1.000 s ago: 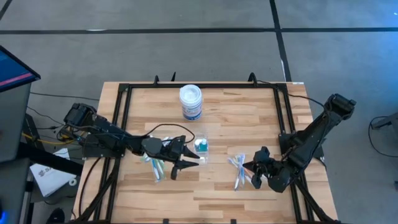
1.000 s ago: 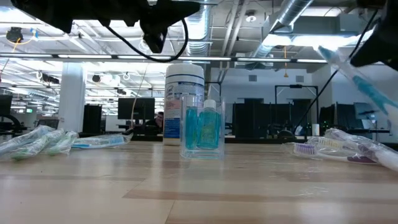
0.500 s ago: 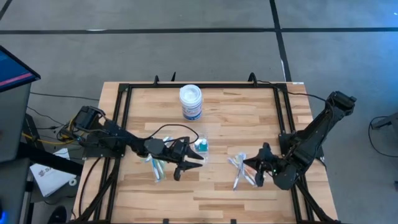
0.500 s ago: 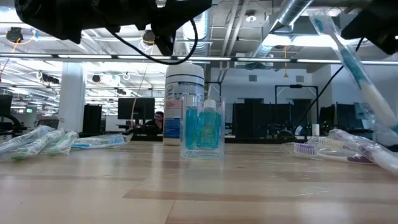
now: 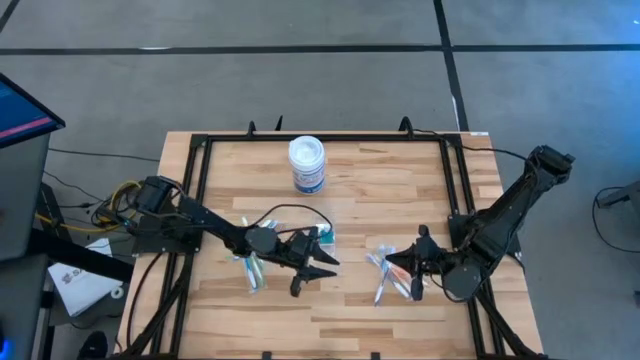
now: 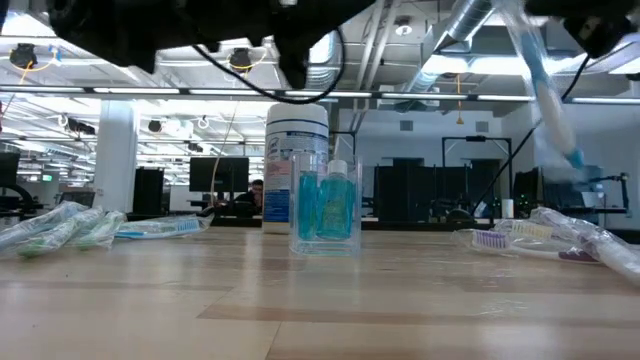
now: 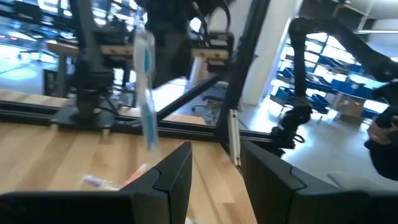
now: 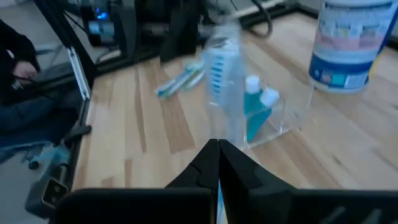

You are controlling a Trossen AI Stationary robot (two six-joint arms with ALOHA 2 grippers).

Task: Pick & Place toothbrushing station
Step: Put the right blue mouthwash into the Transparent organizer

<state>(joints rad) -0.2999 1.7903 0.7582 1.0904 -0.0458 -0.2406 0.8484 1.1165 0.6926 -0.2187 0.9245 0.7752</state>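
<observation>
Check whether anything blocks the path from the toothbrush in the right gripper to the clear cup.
Nothing rests on the bare tabletop between them. The right gripper holds the toothbrush raised; the left gripper, empty and open, hovers beside the clear cup and could crowd the approach.

Overhead, table-level and wrist cameras share the clear cup (image 6: 325, 210).

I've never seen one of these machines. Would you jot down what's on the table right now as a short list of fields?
Table: wooden top
Clear cup: mid-table, upright, holding blue tubes
White jar: behind the cup
Left pile of toothbrushes: lying flat
Right pile of toothbrushes: lying flat
Left gripper: open, empty, raised near the cup
Right gripper: shut on a wrapped toothbrush, lifted off the table
</observation>
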